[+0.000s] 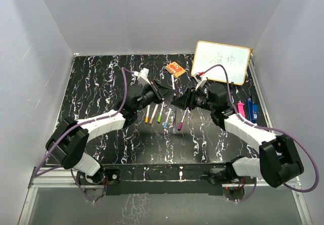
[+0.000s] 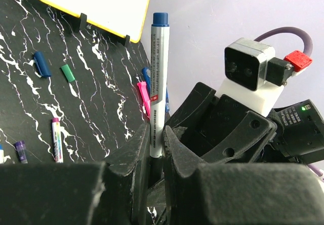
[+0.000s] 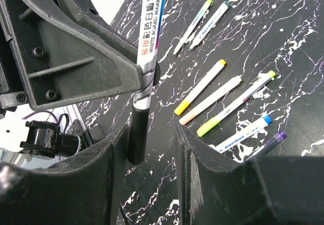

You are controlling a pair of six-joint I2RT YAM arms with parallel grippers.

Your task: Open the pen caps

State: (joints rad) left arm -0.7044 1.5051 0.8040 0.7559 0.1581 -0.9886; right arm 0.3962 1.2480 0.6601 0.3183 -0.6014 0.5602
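Over the middle of the table (image 1: 101,83), the left end effector (image 2: 156,134) is clamped tight on the barrel of a white marker (image 2: 158,73), which it holds clear of the surface. The marker's blue end (image 2: 160,18) sticks out past the fingers. Its other end carries a dark cap (image 3: 139,134), which sits between the fingers of the right end effector (image 3: 151,134). That end effector stands narrowly parted around the cap. The cap lies against one finger and a gap shows on the other side, so it is not gripped.

A row of markers (image 1: 161,115) lies on the middle of the table below the two end effectors. They are roughly parallel, and yellow, green, blue and purple caps are still on them. Two loose caps lie on the table near the foot of the whiteboard (image 1: 221,62), a blue cap (image 2: 42,64) and a green cap (image 2: 68,73), close together but not touching.

The whiteboard stands propped at the far right corner. An orange booklet (image 1: 175,68) lies near the far edge, to the left of the whiteboard. A pink clip (image 1: 241,108) and blue clips (image 1: 251,108) lie side by side near the right edge.
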